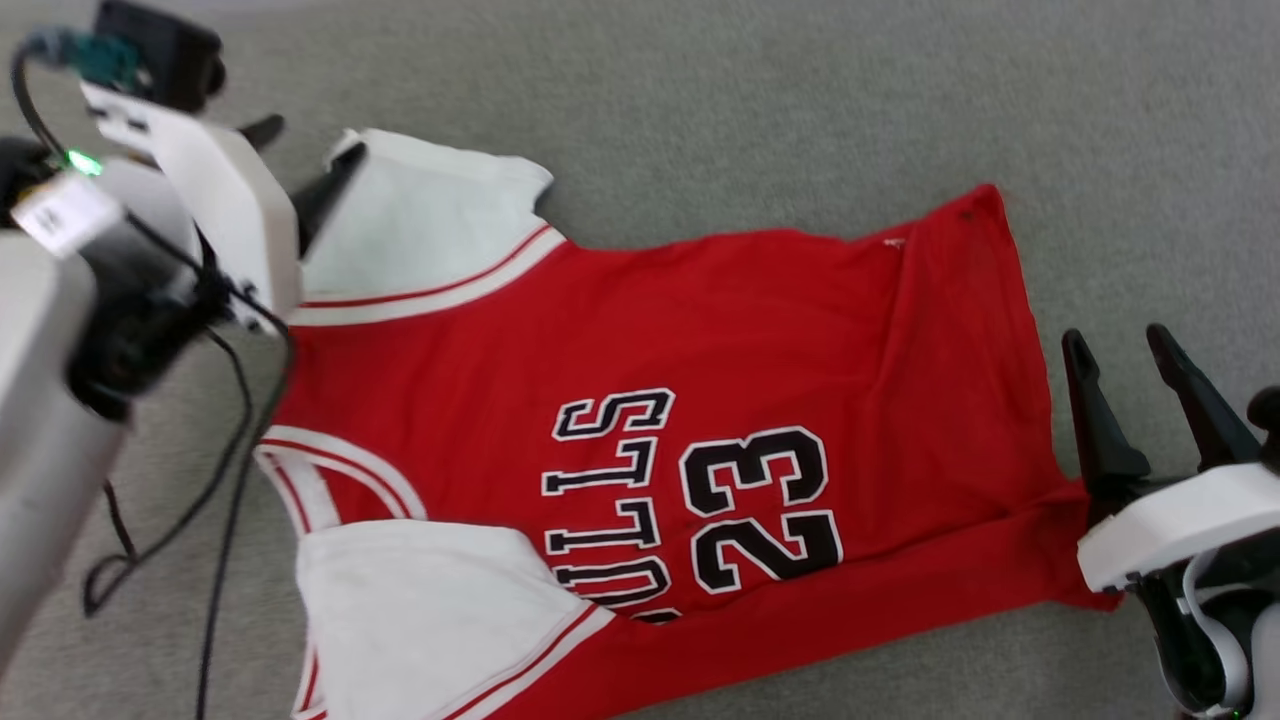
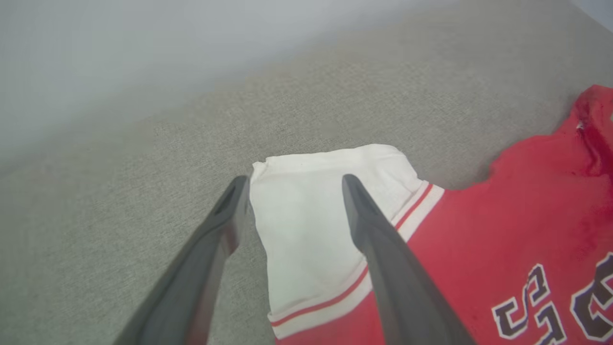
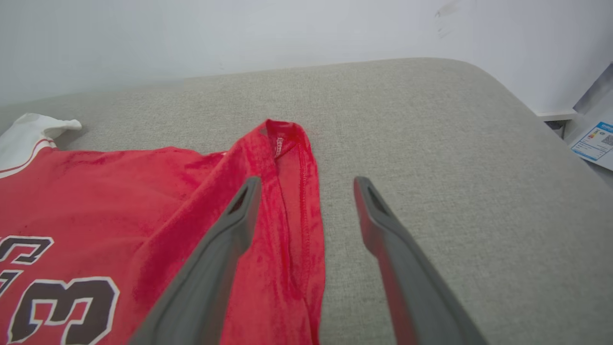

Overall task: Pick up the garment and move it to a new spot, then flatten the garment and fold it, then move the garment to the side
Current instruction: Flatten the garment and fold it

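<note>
The garment (image 1: pixel 640 360), a red jersey with white sleeves and a black "BULLS 23" print facing up, lies spread on the grey fabric surface, collar toward the left and hem toward the right. My left gripper (image 1: pixel 305 160) hovers open over the far white sleeve (image 2: pixel 306 211), its fingers (image 2: pixel 383 258) straddling the sleeve's outer edge. My right gripper (image 1: pixel 1120 350) stands open just past the hem (image 3: pixel 292 201), its left finger (image 3: pixel 220 249) over the red hem edge and the other over bare surface. Nothing is held.
The grey upholstered surface (image 1: pixel 800 100) stretches around the jersey, with a rounded edge at the right (image 3: pixel 536 120). A pale wall (image 3: pixel 239 33) rises behind. Black cables (image 1: pixel 225 450) hang from my left arm beside the collar. A paper with a label (image 3: pixel 594 141) lies off the surface.
</note>
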### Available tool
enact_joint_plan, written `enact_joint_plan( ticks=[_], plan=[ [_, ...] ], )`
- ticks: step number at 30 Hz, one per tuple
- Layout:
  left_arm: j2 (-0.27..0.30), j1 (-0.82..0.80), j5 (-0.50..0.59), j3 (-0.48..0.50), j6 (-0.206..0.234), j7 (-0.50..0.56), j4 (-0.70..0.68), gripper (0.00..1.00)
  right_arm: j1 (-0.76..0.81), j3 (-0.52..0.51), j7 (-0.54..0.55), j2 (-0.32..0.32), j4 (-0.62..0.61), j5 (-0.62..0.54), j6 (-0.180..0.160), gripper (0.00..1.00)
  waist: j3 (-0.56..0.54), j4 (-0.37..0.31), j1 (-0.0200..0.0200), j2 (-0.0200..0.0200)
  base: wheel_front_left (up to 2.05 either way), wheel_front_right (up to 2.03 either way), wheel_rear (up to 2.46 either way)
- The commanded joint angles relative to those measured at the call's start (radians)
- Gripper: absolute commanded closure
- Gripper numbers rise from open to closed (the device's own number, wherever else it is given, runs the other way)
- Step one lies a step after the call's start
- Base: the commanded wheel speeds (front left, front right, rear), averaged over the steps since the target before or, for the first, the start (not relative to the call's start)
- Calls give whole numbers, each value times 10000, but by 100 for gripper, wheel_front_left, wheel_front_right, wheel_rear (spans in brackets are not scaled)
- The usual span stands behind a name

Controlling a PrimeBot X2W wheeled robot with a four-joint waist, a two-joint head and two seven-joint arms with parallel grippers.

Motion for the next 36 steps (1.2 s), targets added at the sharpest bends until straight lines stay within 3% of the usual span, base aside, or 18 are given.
enact_joint_plan(
  ticks=[1, 2, 7, 14, 18, 19, 20, 22, 30, 36],
  plan=[
    [82, -414, -127, -21, -19, 562, 298, 0, -259, 70, -110, 71, 57, 27, -9, 0, 652, -516, -2, 0, 0, 0, 0],
    [239, -929, -163, -86, -16, 1288, 690, 0, -409, 142, -187, 110, 134, 43, -9, 0, 881, -650, -2, 0, 0, 0, 0],
    [295, -1662, -263, -215, 89, 2423, 1564, 0, -612, 248, -348, 202, 319, 37, -9, 0, 1256, -883, -2, 0, 0, 0, 0],
    [391, -1995, 112, -371, 57, 2285, 2605, 0, -753, 380, -474, 265, 567, 79, -9, 0, 1524, -1084, -2, 0, 0, 0, 0],
    [126, -1960, -66, -376, -2, 2222, 3249, 0, -843, 373, -486, 182, 698, -40, -9, 0, 1581, -1111, -2, 0, 0, 0, 0],
    [36, -1862, -227, -380, -36, 2379, 3422, 9, -850, 365, -488, 167, 718, -49, -9, 0, 1574, -1106, -2, 0, 0, 0, 0],
    [-53, -1724, -408, -451, -131, 2680, 3569, 100, -849, 355, -484, 149, 732, -59, -9, 0, 1556, -1095, -2, 0, 0, 0, 0],
    [-184, -1527, -678, -580, -353, 3017, 3626, 100, -815, 328, -458, 122, 730, -78, -9, 0, 1500, -1043, -2, 0, 0, 0, 0],
    [-406, -1485, -912, -24, -509, 1556, 3425, 100, -657, 374, -160, -159, 603, -138, -9, 0, 1004, -747, -2, 0, 0, 0, 0],
    [-437, -931, -859, 118, -510, 510, 2808, 100, -506, 370, 727, -839, 432, -31, -9, 0, 272, -222, -2, 0, 0, 0, 0]
  ],
)
